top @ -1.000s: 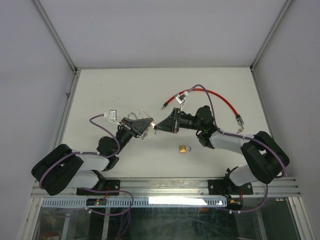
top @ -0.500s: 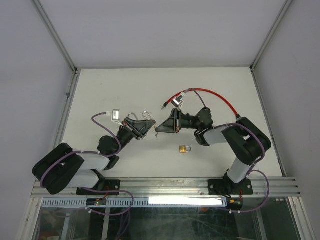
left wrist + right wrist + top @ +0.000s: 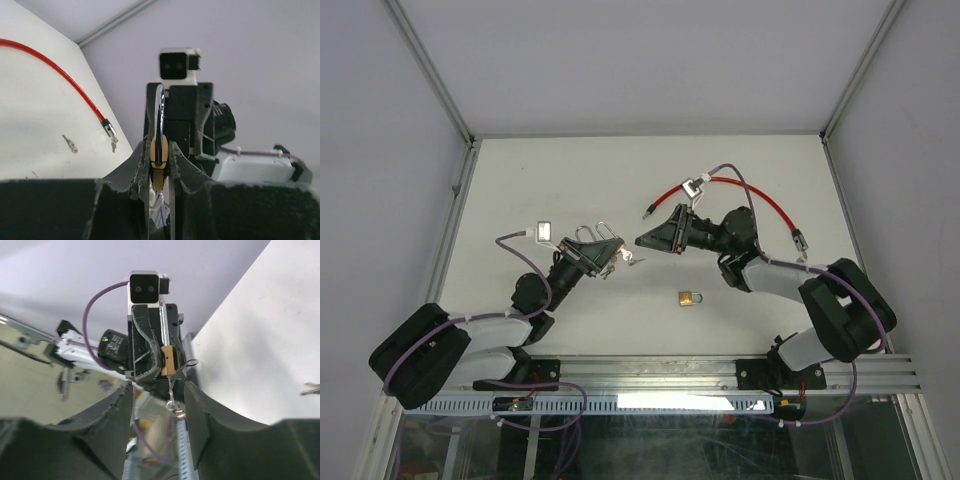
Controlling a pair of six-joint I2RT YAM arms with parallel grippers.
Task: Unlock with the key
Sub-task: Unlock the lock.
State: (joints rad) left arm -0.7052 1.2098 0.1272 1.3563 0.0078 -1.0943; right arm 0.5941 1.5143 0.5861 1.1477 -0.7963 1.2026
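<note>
The padlock is standing edge-on at the centre of the left wrist view, shackle up, with my left gripper clamping its brass body. The key is dangling off its lower end. My right gripper is gaping empty just to the right in the top view, facing the lock crosswise.

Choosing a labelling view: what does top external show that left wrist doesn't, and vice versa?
Top external only: a second padlock lying loose on the table. Left wrist only: the held padlock edge-on, its brass body clamped between the left hand's fingers. Both: that padlock's shackle, the red cable, the right hand.
</note>
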